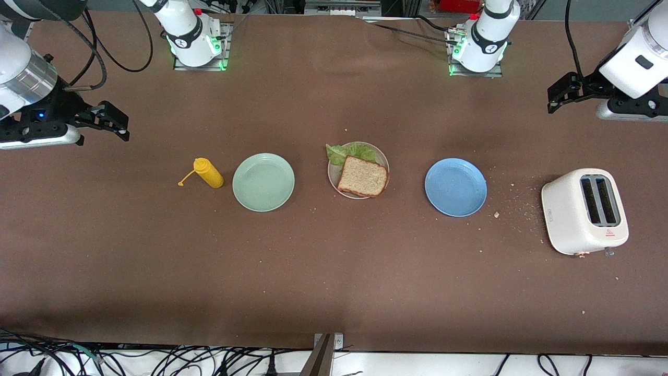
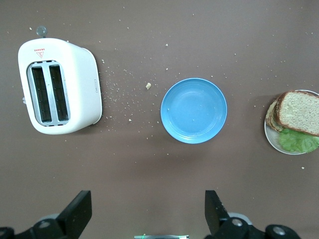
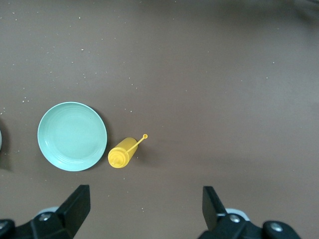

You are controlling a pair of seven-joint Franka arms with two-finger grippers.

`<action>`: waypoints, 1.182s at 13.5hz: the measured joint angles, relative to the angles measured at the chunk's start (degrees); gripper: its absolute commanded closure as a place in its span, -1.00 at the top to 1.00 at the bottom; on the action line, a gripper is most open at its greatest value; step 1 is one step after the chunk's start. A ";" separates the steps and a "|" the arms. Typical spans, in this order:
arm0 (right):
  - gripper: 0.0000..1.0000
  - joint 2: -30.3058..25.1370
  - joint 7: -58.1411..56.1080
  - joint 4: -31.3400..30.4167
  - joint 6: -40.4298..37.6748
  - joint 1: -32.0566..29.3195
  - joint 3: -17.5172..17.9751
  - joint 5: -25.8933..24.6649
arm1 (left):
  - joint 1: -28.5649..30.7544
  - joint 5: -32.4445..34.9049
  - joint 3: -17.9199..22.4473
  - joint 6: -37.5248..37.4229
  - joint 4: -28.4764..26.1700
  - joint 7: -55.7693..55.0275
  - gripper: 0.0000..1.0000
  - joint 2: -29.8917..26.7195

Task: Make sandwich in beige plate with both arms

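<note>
Our left gripper point(image 1: 557, 97) hangs in the air at the left arm's end of the table, fingers point(image 2: 77, 211) spread wide and holding nothing. Closest to it on the table is the white toaster point(image 1: 584, 211), with loose crumbs point(image 1: 522, 209) scattered beside it. Next along the row, toward the middle, sits the blue plate point(image 1: 455, 187), bare. After that comes the beige plate point(image 1: 383, 156) at the table's centre, carrying the sandwich point(image 1: 363, 176): a slice of brown bread lying over a lettuce leaf point(image 1: 347, 152), whose ruffled edge pokes out on the side toward the arms' bases. From the left wrist we also see the edge of a second slice under the top one.

Our right gripper point(image 1: 116, 124) waits over the right arm's end of the table, likewise released and empty. Nearest it lies the yellow squeeze bottle point(image 1: 209, 173) on its side, cap flipped off on its tether, just beside the mint-green plate point(image 1: 263, 182). The sandwich plate is the next thing along.
</note>
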 measured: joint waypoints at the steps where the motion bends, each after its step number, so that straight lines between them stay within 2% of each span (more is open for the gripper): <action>1: 1.00 0.00 0.00 -0.01 0.00 0.00 0.00 0.00 | 0.00 0.00 0.00 0.00 0.00 0.00 1.00 0.00; 16: 1.00 0.14 0.00 -0.22 -0.03 0.00 0.00 0.00 | -0.03 -1.25 -0.12 0.00 0.64 0.00 1.00 0.88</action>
